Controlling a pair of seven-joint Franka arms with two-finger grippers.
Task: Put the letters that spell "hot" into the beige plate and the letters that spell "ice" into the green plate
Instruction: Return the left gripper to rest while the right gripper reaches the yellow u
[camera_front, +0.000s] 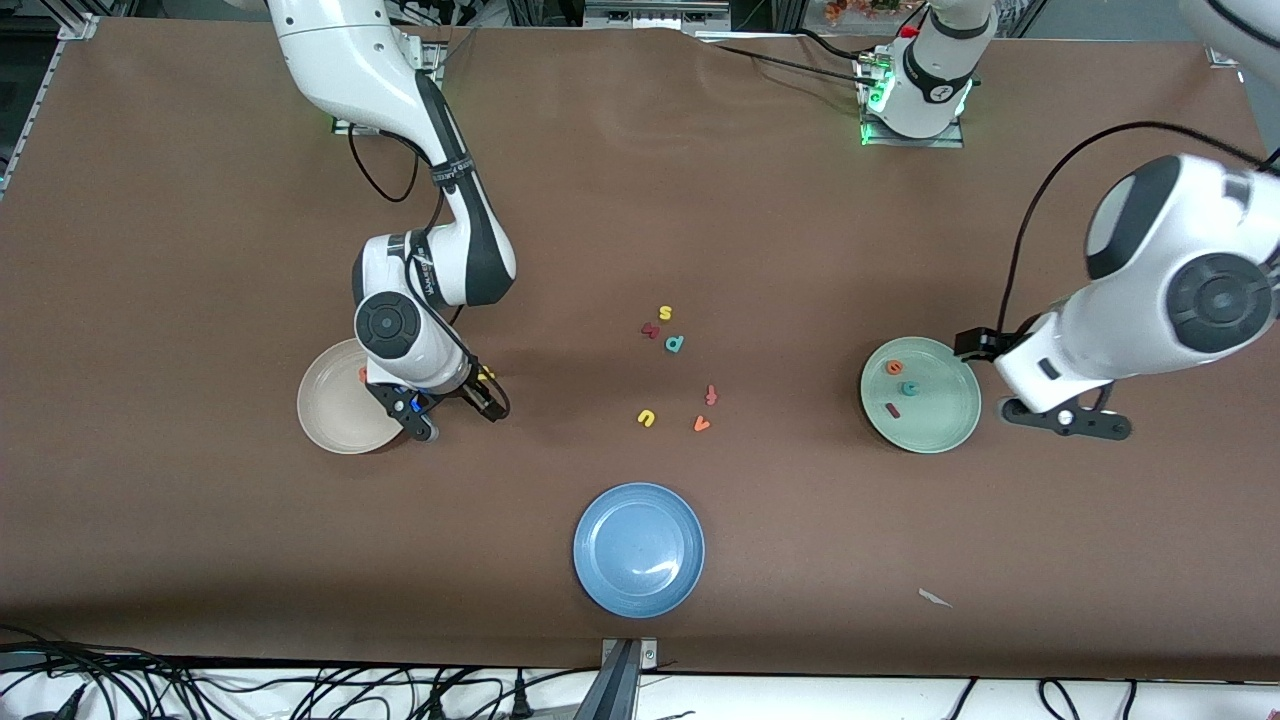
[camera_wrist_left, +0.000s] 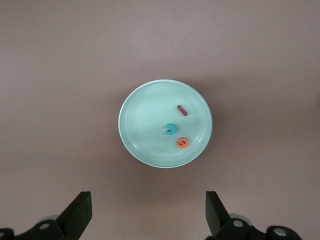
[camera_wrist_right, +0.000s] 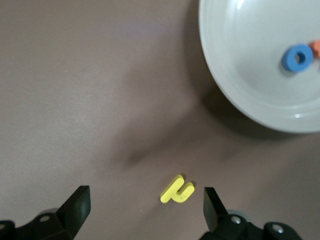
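Observation:
The beige plate (camera_front: 330, 415) lies toward the right arm's end and holds the blue o (camera_wrist_right: 299, 57) and the orange t (camera_wrist_right: 315, 48). The yellow h (camera_wrist_right: 177, 189) lies flat on the table beside that plate (camera_wrist_right: 245, 65). My right gripper (camera_wrist_right: 145, 212) hangs open low over the h, which sits close to one finger. In the green plate (camera_wrist_left: 145, 115) lie the dark red i (camera_wrist_left: 182, 110), teal c (camera_wrist_left: 171, 129) and orange e (camera_wrist_left: 182, 143). My left gripper (camera_wrist_left: 149, 215) is open and empty over the green plate (camera_front: 940, 425).
A blue plate (camera_front: 638, 548) sits nearest the front camera. Loose letters lie mid-table: a yellow s (camera_front: 665, 314), a dark red one (camera_front: 651, 330), a teal d (camera_front: 674, 344), a red one (camera_front: 711, 394), a yellow u (camera_front: 646, 418), an orange one (camera_front: 702, 424).

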